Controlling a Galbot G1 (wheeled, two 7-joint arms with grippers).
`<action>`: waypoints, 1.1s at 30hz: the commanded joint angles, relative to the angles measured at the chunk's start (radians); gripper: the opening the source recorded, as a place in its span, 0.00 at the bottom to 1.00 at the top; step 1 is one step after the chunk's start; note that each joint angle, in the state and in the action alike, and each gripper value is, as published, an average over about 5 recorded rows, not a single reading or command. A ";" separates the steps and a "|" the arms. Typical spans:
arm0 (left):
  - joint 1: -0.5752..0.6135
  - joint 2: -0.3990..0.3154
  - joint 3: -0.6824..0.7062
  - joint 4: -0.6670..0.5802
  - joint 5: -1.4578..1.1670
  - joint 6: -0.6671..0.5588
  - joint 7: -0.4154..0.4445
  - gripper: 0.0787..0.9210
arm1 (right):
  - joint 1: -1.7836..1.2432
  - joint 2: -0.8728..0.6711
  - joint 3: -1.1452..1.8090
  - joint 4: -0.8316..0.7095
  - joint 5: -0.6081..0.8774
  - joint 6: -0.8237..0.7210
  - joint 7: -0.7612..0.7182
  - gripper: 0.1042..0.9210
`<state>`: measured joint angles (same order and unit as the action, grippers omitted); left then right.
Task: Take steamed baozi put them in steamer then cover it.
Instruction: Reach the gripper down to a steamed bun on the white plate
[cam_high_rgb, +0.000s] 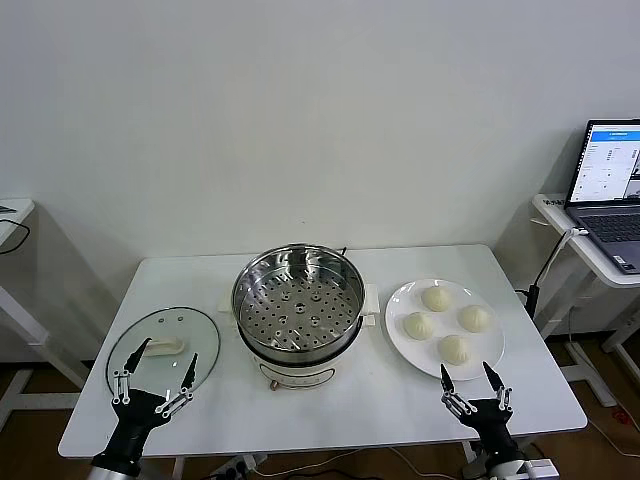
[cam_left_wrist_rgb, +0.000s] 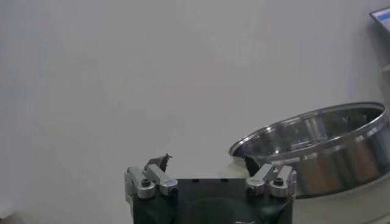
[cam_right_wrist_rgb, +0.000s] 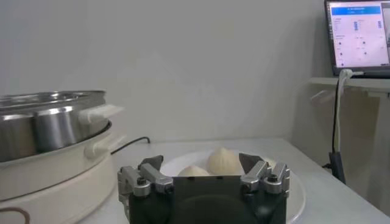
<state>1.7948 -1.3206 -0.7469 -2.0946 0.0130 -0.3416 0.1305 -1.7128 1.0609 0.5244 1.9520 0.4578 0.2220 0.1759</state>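
Nearest you, both arms sit low at the bench's (cam_high_rgb: 330, 415) front edge. Your left claw (cam_high_rgb: 154, 381) has its fingers spread wide and holds nothing; it hovers over the near rim of the cover (cam_high_rgb: 163, 347), which lies flat on the bench at the left, its cream-white bar handle just beyond the fingertips. Your right claw (cam_high_rgb: 478, 382) is spread equally wide and also holds nothing — it stands just at the near edge of the white plate (cam_high_rgb: 400, 335), with the closest bun right beyond its tips.

On that plate lie the four steamed baozi (cam_high_rgb: 446, 322), gathered in a loose cluster, none touching the claw. In the right wrist view you see the same claw (cam_right_wrist_rgb: 202, 165) with two of the baozi (cam_right_wrist_rgb: 223, 162) between and behind its fingers, on the plate (cam_right_wrist_rgb: 294, 198).

Between the cover and the plate, in the middle of the bench, stands the steamer (cam_high_rgb: 298, 303): its steel pot is uncovered, the perforated tray inside is bare, and it rests on its cream-white base. It sits well apart from both claws, further back than either. The left wrist view shows the left claw (cam_left_wrist_rgb: 206, 163) with the steamer (cam_left_wrist_rgb: 323, 146) off to one side of it; the right wrist view shows the steamer (cam_right_wrist_rgb: 55, 146) beside the plate.

Beyond the bench — on a separate stand at the far right — an open laptop (cam_high_rgb: 607, 190) faces you, with a plain white wall behind.
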 joint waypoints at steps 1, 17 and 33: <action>0.005 -0.002 0.004 -0.006 0.003 -0.002 -0.001 0.88 | 0.099 -0.021 0.012 -0.013 0.017 -0.073 0.055 0.88; 0.019 -0.030 0.001 -0.041 0.022 0.000 0.004 0.88 | 1.076 -0.197 -0.405 -0.598 0.279 -0.200 -0.006 0.88; 0.024 -0.041 0.008 -0.041 0.032 -0.001 0.002 0.88 | 1.653 -0.314 -0.959 -1.092 -0.077 -0.200 -1.193 0.88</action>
<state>1.8165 -1.3605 -0.7377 -2.1318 0.0431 -0.3446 0.1336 -0.4459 0.7932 -0.1331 1.1696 0.6244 -0.0009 -0.3942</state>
